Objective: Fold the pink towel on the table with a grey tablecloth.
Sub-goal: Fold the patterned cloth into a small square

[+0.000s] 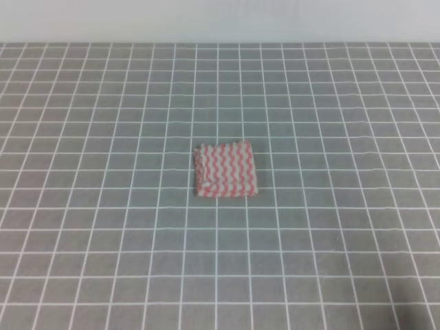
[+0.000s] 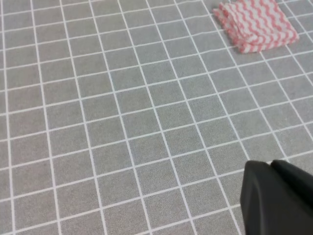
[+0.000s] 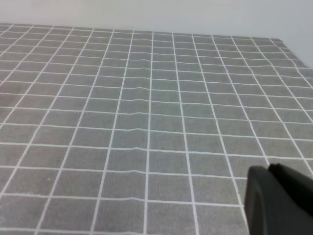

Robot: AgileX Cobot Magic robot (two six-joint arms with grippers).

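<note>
Folded pink towel [image 1: 225, 170] lies mid-table, both arms clear of it.

It rests flat on the grey tablecloth [image 1: 103, 240]; only a dark corner of each gripper shows, so finger state cannot be told.

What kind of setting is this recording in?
Probably a lab test bench: a table with a grey tablecloth gridded in white, a plain pale wall behind, and only a folded pink towel on it.

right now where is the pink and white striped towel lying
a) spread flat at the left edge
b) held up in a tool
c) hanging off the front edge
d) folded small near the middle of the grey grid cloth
d: the pink and white zigzag-striped towel lies as a small layered square near the middle of the grey grid-marked tablecloth, with no tool touching it.
</note>
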